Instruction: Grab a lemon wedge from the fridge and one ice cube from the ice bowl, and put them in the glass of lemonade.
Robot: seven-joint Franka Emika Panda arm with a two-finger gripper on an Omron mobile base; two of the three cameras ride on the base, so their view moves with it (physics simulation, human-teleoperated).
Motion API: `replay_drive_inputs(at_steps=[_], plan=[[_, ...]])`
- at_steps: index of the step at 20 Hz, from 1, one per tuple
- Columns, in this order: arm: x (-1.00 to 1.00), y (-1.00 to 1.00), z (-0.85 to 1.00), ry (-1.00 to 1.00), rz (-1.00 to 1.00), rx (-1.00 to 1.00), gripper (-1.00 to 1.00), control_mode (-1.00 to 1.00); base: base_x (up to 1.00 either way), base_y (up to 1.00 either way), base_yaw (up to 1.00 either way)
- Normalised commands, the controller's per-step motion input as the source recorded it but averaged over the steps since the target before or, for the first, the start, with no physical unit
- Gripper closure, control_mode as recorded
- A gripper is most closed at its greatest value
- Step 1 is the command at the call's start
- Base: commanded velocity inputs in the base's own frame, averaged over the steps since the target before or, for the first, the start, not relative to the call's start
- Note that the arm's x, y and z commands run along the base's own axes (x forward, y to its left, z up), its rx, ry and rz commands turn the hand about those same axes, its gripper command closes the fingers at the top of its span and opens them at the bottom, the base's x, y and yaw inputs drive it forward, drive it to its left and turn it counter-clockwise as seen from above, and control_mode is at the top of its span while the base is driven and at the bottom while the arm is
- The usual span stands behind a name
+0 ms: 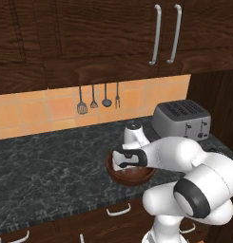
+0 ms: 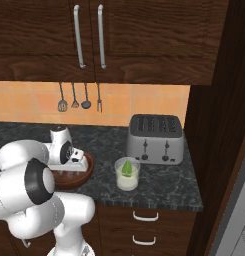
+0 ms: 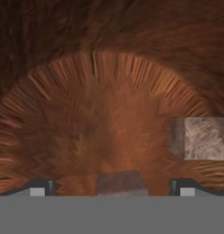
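Note:
My gripper [image 3: 112,188] is low inside the reddish-brown ice bowl [image 3: 109,91], open, its fingertips [image 3: 38,187] standing wide apart. A pale ice cube [image 3: 120,181] lies between them at the bottom edge, touching neither tip. A second ice cube [image 3: 205,138] rests on the bowl's floor to the right. In the base views my white hand [image 1: 130,159] reaches down into the bowl [image 1: 134,176]. The glass of lemonade [image 2: 127,181] stands right of the bowl [image 2: 76,178], and a yellow-green lemon wedge [image 2: 127,167] sits in it.
A silver toaster [image 2: 155,133] stands behind the glass on the dark stone counter [image 1: 51,166]. Utensils [image 1: 94,99] hang on the orange tile wall under dark cabinets. A dark wood panel [image 2: 214,125] walls off the counter's right end, with the fridge's light-grey edge [image 2: 240,220] beyond.

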Motion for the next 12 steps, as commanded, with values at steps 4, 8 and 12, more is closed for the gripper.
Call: replay_drive_inputs(at_steps=[4, 8, 12], plan=[[0.00, 0.04, 0.00, -0.03, 0.00, 0.00, -1.00, -1.00, 0.00, 0.00, 0.00], [0.00, -0.03, 0.00, 0.00, 0.00, 0.00, -1.00, -1.00, 0.00, 0.00, 0.00], [0.01, -0.13, -0.05, 0.00, 0.00, 0.00, -1.00, -1.00, 0.00, 0.00, 0.00]])
